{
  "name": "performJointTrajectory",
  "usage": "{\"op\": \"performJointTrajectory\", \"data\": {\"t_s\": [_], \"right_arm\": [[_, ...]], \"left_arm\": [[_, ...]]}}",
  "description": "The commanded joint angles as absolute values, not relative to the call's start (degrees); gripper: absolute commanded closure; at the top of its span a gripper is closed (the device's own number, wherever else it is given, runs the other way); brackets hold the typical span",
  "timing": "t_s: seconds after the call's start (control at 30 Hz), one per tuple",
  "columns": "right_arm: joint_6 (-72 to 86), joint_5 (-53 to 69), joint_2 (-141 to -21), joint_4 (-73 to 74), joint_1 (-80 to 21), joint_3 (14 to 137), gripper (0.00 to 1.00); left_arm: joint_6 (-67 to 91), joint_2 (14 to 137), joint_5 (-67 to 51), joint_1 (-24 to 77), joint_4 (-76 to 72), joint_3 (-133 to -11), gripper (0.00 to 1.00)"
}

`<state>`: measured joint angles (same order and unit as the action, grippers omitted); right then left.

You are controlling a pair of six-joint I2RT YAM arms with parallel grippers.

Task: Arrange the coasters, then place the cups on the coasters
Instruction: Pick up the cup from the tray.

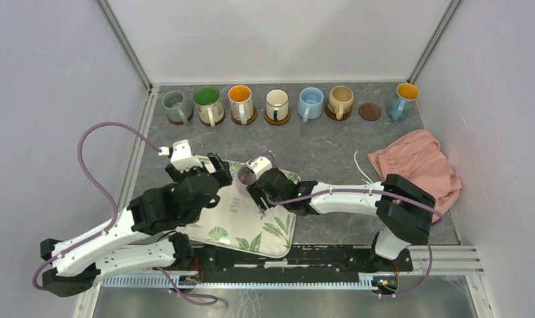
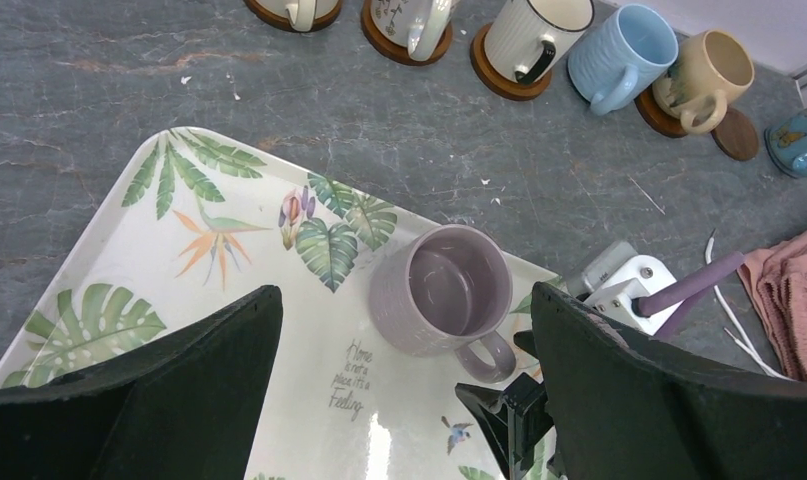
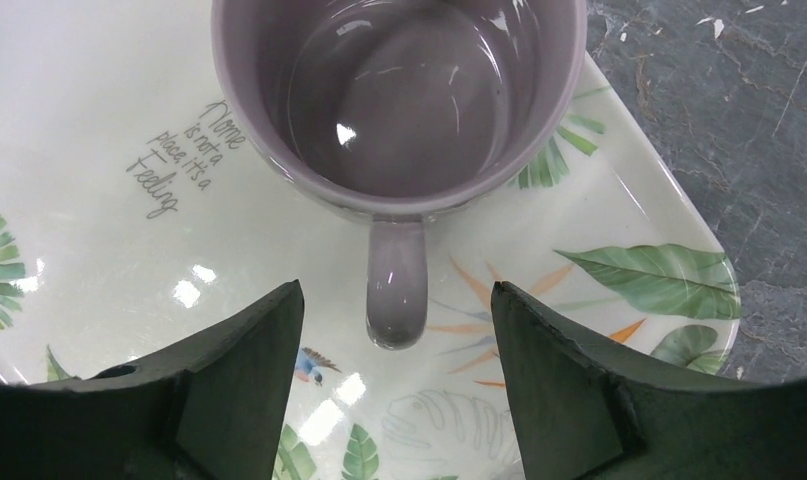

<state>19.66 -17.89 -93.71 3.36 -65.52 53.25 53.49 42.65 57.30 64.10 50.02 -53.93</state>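
Where right hand gapes, handle of lilac cup between

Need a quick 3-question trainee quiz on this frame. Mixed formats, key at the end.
1. True or false: the pale lilac mug stands on a coaster.
2. The empty coaster in the back row lies between which two mugs?
A. the tan mug and the blue mug with the orange inside
B. the grey-green mug and the floral mug
C. the cream mug and the light blue mug
3. Fill in: the right gripper is open, one finger on each side of the lilac mug's ____.

Key:
1. False. It stands on the tray.
2. A
3. handle
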Motion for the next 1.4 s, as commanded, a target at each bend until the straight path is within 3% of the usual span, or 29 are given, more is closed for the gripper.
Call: {"op": "performJointTrajectory", "data": {"t_s": [0.0, 0.27, 0.47, 0.8, 1.37], "right_arm": [[19.35, -17.84, -94.61, 0.47, -65.83, 55.63, 0.25], [17.44, -18.51, -96.56, -1.57, -65.83, 55.65, 0.3], [17.0, -17.19, -98.07, -3.4, -65.76, 56.07, 0.4], [16.3, -19.12, -97.12, -1.99, -65.83, 55.81, 0.99], [16.68, -21.62, -87.1, -1.67, -65.8, 52.74, 1.0]], "left_arm": [[52.28, 42.63, 58.95, 64.29, 47.35, -53.12, 0.0], [51.41, 45.94, 59.4, 64.28, 47.42, -54.11, 0.0], [51.34, 47.39, 58.91, 64.3, 47.49, -53.95, 0.0], [50.47, 47.4, 59.42, 64.25, 46.62, -52.75, 0.0], [46.74, 40.19, 60.17, 64.29, 41.19, -45.2, 0.0]]}}
